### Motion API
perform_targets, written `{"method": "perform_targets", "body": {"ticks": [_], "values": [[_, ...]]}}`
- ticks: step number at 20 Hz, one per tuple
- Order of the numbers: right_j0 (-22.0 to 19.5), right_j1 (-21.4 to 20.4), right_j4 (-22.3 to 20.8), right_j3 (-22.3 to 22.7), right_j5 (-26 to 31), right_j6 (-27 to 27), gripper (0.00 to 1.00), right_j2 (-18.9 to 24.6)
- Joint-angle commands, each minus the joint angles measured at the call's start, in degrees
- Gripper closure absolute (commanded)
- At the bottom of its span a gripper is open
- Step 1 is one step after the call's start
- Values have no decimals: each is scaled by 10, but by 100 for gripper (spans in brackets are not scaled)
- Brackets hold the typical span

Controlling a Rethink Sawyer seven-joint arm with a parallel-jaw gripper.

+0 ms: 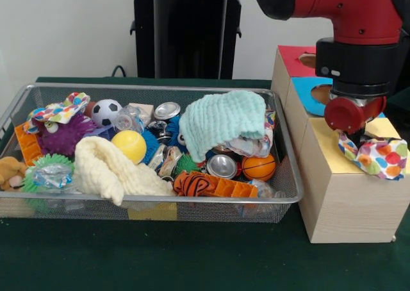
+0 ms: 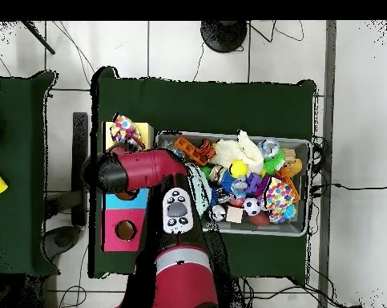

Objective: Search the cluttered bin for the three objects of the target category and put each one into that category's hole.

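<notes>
End effector [image 1: 353, 134] apparently pinches a limp, featherlight polka-dot cloth [image 1: 378, 156] by its bunched top over the yellow box [image 1: 333, 151], the rest drooping right.

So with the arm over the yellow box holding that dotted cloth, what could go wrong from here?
1. The dotted cloth hangs off-centre from the gripper, spreading over the yellow box; released now, it may drape on top rather than drop through its hole.
2. Another dotted piece lies on the toys at the far end of the wire bin, where other toys might snag.
</notes>
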Motion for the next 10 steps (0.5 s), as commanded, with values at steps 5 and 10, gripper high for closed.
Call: {"method": "perform_targets", "body": {"ticks": [5, 10], "values": [[2, 13, 18, 115, 55, 138, 100, 3], [5, 13, 22, 116, 54, 136, 100, -1]]}}
